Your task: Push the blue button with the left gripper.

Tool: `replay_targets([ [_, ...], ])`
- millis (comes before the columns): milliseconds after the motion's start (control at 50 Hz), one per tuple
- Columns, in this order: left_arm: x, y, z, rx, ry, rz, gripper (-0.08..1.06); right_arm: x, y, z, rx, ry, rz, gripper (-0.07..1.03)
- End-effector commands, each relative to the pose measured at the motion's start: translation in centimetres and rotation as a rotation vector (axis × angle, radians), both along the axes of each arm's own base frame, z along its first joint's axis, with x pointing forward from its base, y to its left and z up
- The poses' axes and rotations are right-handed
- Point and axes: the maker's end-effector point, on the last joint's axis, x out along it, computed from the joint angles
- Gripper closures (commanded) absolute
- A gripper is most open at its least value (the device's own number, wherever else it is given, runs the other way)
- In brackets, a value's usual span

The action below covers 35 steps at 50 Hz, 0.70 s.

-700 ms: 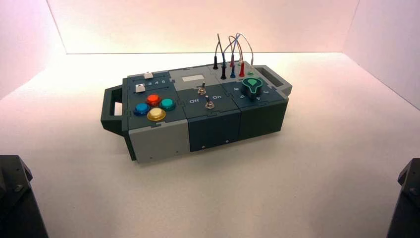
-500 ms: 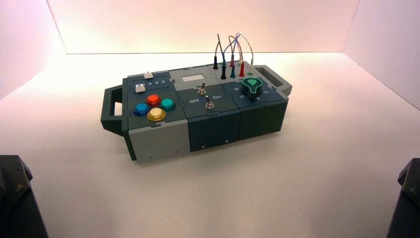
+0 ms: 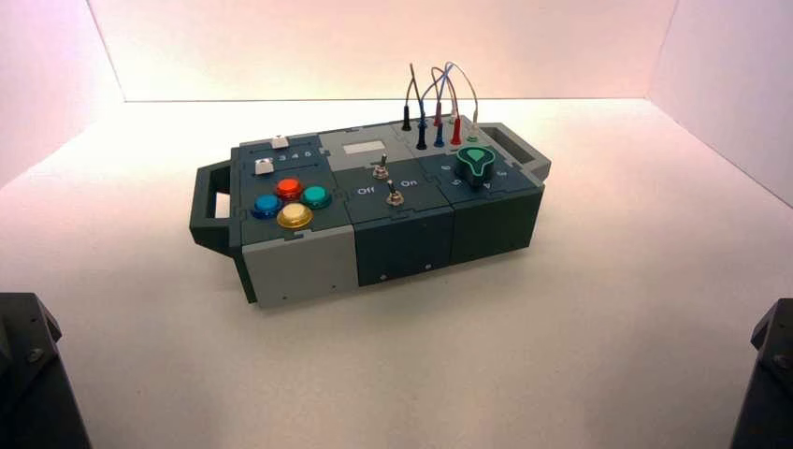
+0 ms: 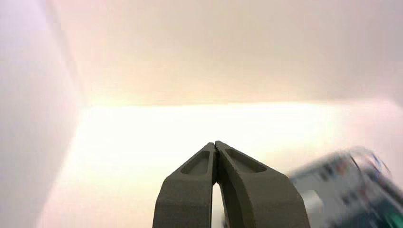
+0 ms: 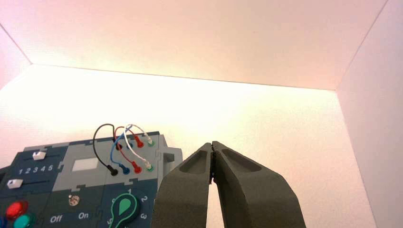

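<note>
The blue button [image 3: 267, 204] sits on the box's [image 3: 299, 267] left top, in a cluster with a red button [image 3: 289, 188], a teal-green button [image 3: 316, 196] and a yellow button [image 3: 295, 215]. My left gripper [image 4: 215, 142] is shut and empty, its tips touching, well short of the box, which shows blurred at the edge of the left wrist view [image 4: 342, 190]. Both arms' black bodies show in the high view, at the near left and right corners. My right gripper [image 5: 212, 143] is shut and empty, parked at the near right.
The box also carries two white sliders [image 3: 264, 166], two toggle switches [image 3: 396, 197] lettered Off and On, a green knob [image 3: 476, 165] and plugged wires [image 3: 438, 103]. Dark handles [image 3: 210, 210] stick out at both ends. White walls enclose the table.
</note>
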Motion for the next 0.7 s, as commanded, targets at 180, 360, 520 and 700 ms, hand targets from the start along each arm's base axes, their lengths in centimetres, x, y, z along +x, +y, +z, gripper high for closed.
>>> replay_targets([
  [180, -0.1, -4.0, -4.1, 0.055, 0.417, -0.187, 1.01, 0.5, 0.2, 0.7, -0.001, -0.003, 0.004, 0.99],
  [360, -1.1, -5.5, -7.0, 0.117, 0.637, -0.28, 1.01, 0.8, 0.2, 0.8, -0.001, 0.003, 0.003, 0.99],
  [520, -1.1, -6.5, -8.7, 0.142, 0.721, -0.323, 1.01, 0.8, 0.2, 0.7, -0.003, 0.009, 0.004, 0.99],
  [700, -1.1, -8.4, -10.9, 0.166, 0.804, -0.378, 1.01, 0.7, 0.2, 0.6, -0.006, 0.016, 0.004, 0.99],
])
